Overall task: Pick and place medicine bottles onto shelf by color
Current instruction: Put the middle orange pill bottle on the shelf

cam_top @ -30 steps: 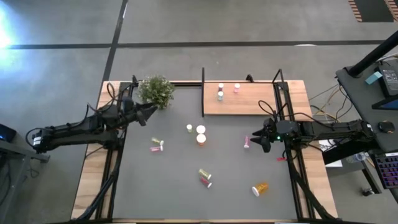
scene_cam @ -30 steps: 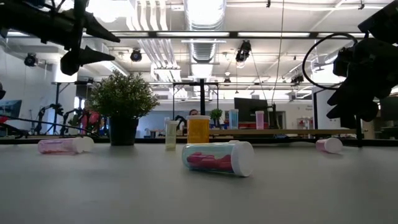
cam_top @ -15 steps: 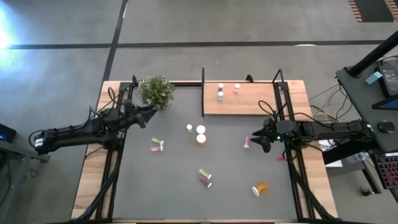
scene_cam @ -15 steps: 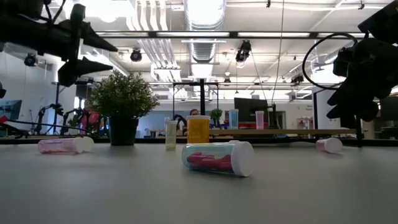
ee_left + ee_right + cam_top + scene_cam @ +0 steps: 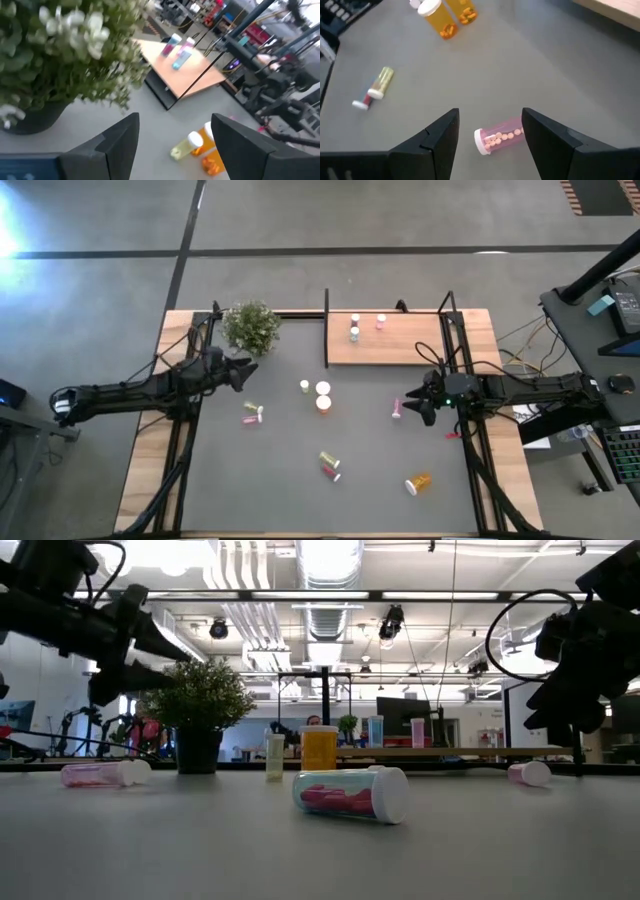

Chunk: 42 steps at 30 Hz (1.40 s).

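Observation:
Medicine bottles are scattered on the dark table: a small white-capped one (image 5: 305, 386) and an orange one (image 5: 323, 396) stand upright. Pink ones (image 5: 252, 415) (image 5: 397, 409), a yellow-green one (image 5: 329, 459) and an orange one (image 5: 418, 482) lie on their sides. Three bottles (image 5: 355, 327) stand on the wooden shelf (image 5: 400, 348) at the far right. My left gripper (image 5: 247, 370) hovers open beside the plant (image 5: 250, 326), holding nothing. My right gripper (image 5: 490, 131) hangs open above the lying pink bottle (image 5: 498, 136), well clear of it in the low view (image 5: 562, 720).
The potted plant (image 5: 198, 705) stands at the far left, close to my left gripper (image 5: 172, 662). Black posts (image 5: 326, 328) rise at the shelf's edges. A pink bottle (image 5: 352, 794) lies near the table's front middle. Bare table lies between the bottles.
My left gripper has sunk lower beside the plant and drifted slightly toward the table's near edge, its fingers tipping a little downward and staying open. My right gripper has kept still. No bottle has moved.

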Motion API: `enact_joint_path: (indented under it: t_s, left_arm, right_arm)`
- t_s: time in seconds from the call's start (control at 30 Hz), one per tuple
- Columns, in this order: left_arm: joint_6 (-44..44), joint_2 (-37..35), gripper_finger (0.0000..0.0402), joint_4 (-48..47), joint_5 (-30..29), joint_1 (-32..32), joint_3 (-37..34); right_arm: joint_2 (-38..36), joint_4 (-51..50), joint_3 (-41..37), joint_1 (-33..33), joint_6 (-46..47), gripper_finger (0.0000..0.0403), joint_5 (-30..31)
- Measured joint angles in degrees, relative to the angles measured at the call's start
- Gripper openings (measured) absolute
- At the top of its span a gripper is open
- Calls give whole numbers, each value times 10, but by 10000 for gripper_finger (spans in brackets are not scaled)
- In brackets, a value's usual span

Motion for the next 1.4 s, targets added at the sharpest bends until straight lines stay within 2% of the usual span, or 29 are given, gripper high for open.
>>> enact_joint_path:
  t_s: [0.1, 0.23, 0.53, 0.97, 1.2, 1.4]
  left_arm:
    - [0, 10, 231, 0, 0, 0, -10]
    - [0, 25, 231, 0, 0, 0, -24]
    - [6, 69, 231, -1, 0, 0, -27]
    - [6, 142, 231, 1, 0, 0, -29]
    - [8, 101, 231, 56, 5, 0, -82]
    - [8, 55, 231, 74, 6, 0, -82]
  right_arm:
    - [-2, -3, 0, 0, -2, 206, -29]
    - [-2, 14, 0, 0, 28, 206, -32]
    - [-1, 85, 0, 0, 185, 206, -31]
    - [-1, 89, 0, 0, 170, 206, -28]
    - [0, 104, 0, 0, 187, 206, -23]
    - [0, 110, 0, 0, 196, 206, 41]
